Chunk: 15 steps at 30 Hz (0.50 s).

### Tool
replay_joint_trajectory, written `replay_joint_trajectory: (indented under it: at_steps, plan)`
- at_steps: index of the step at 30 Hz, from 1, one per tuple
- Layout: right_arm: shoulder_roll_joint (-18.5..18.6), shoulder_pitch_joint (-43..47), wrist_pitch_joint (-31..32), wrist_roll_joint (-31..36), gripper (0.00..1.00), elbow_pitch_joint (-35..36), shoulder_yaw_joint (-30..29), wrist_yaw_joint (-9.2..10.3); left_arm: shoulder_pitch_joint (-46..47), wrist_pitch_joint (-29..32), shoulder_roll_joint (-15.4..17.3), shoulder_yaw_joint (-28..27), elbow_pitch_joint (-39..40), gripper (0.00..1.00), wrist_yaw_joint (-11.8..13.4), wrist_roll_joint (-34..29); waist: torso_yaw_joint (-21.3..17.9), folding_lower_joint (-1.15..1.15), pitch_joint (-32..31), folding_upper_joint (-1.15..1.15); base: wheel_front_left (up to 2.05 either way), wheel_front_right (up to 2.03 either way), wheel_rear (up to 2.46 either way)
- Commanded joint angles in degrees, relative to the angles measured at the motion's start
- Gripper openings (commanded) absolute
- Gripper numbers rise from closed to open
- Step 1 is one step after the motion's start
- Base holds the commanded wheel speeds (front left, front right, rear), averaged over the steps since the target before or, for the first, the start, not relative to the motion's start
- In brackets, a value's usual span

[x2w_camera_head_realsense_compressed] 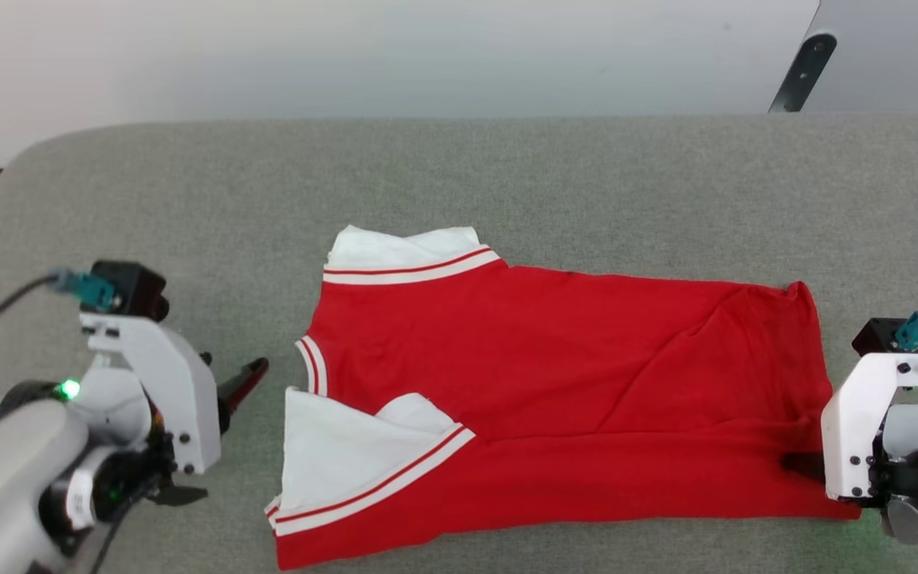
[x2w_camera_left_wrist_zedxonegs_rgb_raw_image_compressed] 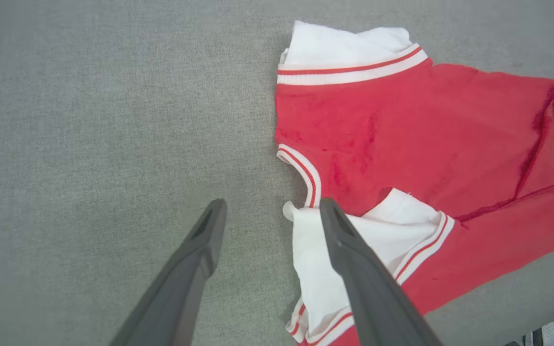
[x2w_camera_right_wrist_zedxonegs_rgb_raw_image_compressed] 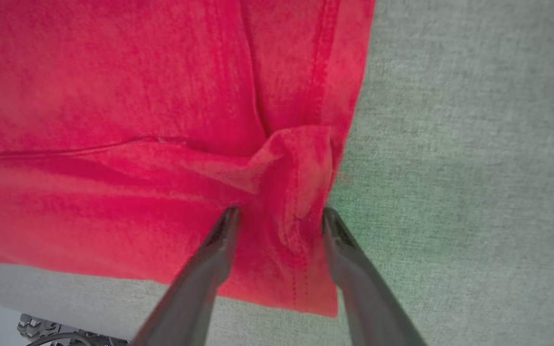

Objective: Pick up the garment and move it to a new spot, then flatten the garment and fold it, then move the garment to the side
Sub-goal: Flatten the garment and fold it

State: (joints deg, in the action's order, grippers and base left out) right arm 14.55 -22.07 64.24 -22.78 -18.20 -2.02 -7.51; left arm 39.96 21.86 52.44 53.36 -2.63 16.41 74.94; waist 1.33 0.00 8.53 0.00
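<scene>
The garment (x2w_camera_head_realsense_compressed: 555, 383), a red shirt with white sleeves and striped trim, lies on the grey table, folded over lengthwise with its neck end to the left. My left gripper (x2w_camera_head_realsense_compressed: 224, 434) is open just left of the near white sleeve (x2w_camera_left_wrist_zedxonegs_rgb_raw_image_compressed: 320, 269); in the left wrist view (x2w_camera_left_wrist_zedxonegs_rgb_raw_image_compressed: 272, 204) one finger overlaps that sleeve's edge and nothing is between the fingers. At the shirt's near right corner my right gripper (x2w_camera_head_realsense_compressed: 806, 464) is open. The right wrist view shows its fingers (x2w_camera_right_wrist_zedxonegs_rgb_raw_image_compressed: 281, 211) spread on either side of a bunched fold of the red hem (x2w_camera_right_wrist_zedxonegs_rgb_raw_image_compressed: 301, 182).
The grey fabric-covered table (x2w_camera_head_realsense_compressed: 507, 183) has a rounded far left corner and a pale wall behind it. A dark bar (x2w_camera_head_realsense_compressed: 802, 72) slants at the far right. Bare grey surface lies left of and behind the shirt.
</scene>
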Motion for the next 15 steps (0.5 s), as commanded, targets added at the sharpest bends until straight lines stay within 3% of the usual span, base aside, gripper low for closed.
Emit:
replay_joint_trajectory:
  at_steps: [1,12,15]
  plan:
    - [0.3,0.5,-0.7,0.6,1.0,-0.5,0.3,0.05,-1.5,-2.9,-0.1,-0.8,-0.1,1.0,-0.6,-0.6,0.0,0.0,-0.7,0.0,0.0,0.0,0.0]
    - [3.0,1.1,-10.4,-2.8,1.0,0.9,2.2,0.05,-13.2,-33.1,-2.9,-4.8,-2.6,1.0,-2.7,-7.4,0.0,0.0,-4.1,0.0,0.0,0.0,0.0]
    - [4.2,3.0,-14.8,-4.4,1.0,3.4,2.2,0.06,-16.2,-36.5,-4.8,-6.6,-2.4,1.0,-2.7,-9.4,0.4,0.0,-5.2,0.0,0.0,0.0,0.0]
